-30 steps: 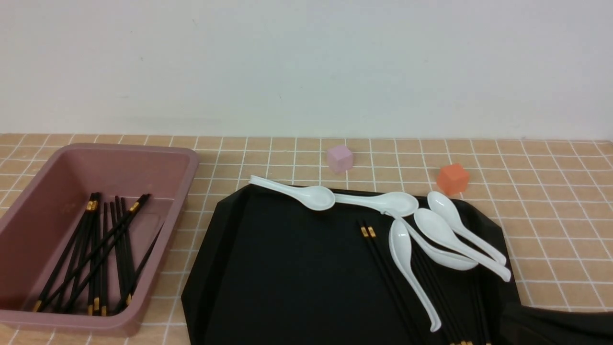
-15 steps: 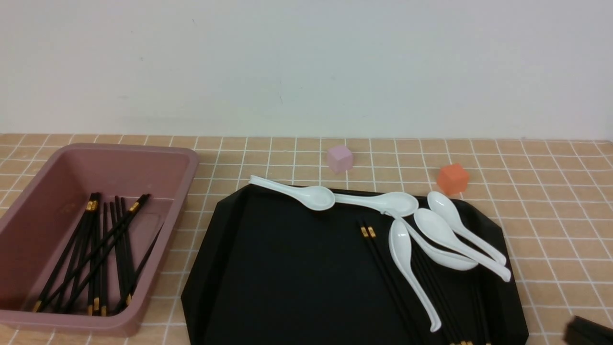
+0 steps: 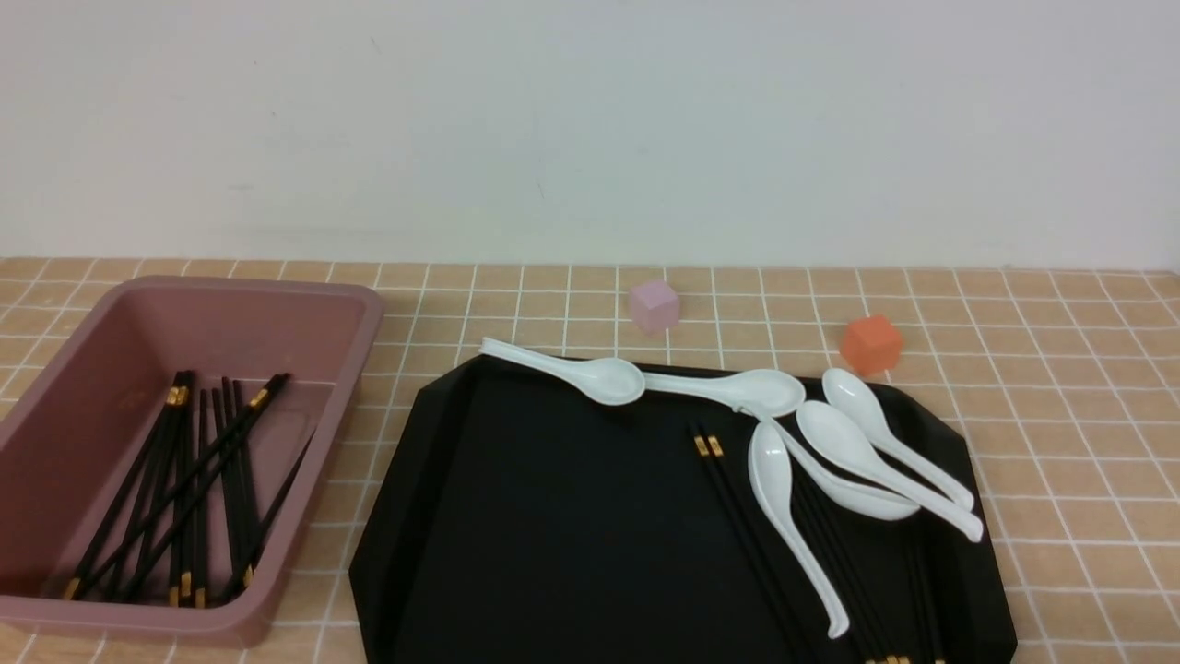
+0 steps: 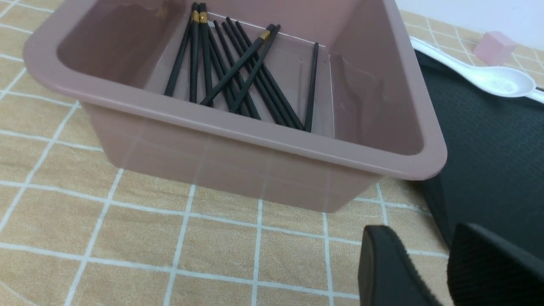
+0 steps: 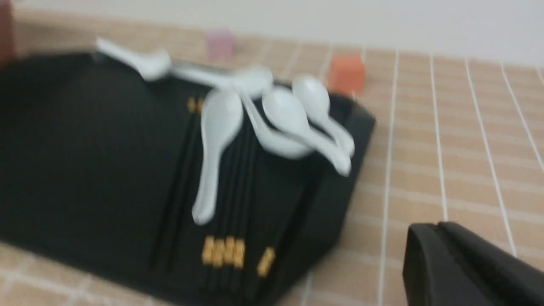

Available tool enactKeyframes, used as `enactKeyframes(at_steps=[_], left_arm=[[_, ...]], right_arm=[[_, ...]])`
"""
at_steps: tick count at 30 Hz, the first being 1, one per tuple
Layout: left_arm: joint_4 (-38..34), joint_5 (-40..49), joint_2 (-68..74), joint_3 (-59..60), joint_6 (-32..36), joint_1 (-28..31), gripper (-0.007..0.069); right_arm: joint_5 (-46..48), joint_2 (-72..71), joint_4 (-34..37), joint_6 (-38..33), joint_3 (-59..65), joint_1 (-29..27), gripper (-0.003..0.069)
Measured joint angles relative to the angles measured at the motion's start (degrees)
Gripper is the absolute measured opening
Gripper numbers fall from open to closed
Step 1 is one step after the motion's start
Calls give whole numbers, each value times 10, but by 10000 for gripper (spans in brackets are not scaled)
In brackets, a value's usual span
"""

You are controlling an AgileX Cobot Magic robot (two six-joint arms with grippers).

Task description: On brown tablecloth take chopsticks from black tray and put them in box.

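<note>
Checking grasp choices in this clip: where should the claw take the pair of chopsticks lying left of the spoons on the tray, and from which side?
Probably at the gold-banded ends, coming straight down from above. That pair of chopsticks lies flat on the tray, and a spoon lies close beside its middle; the banded ends are the clearest part.

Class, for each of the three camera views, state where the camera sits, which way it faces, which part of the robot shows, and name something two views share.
Front view: between the arms, facing the wall across the matte-black tray; no robot part shows.
Left wrist view: on the left arm, looking down into the dusty-pink plastic tub of black chopsticks; left gripper at the corner.
Right wrist view: on the right arm, blurred, facing white ceramic spoons; right gripper at the corner.
Shared: the small pink cube appears in all three.
</note>
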Motion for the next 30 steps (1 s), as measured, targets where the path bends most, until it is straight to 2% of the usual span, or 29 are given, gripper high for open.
enactKeyframes(at_steps=[30], left_arm=[[0, 0, 0, 0, 0, 0, 239]], right_arm=[[15, -1, 3, -3, -3, -1, 66]])
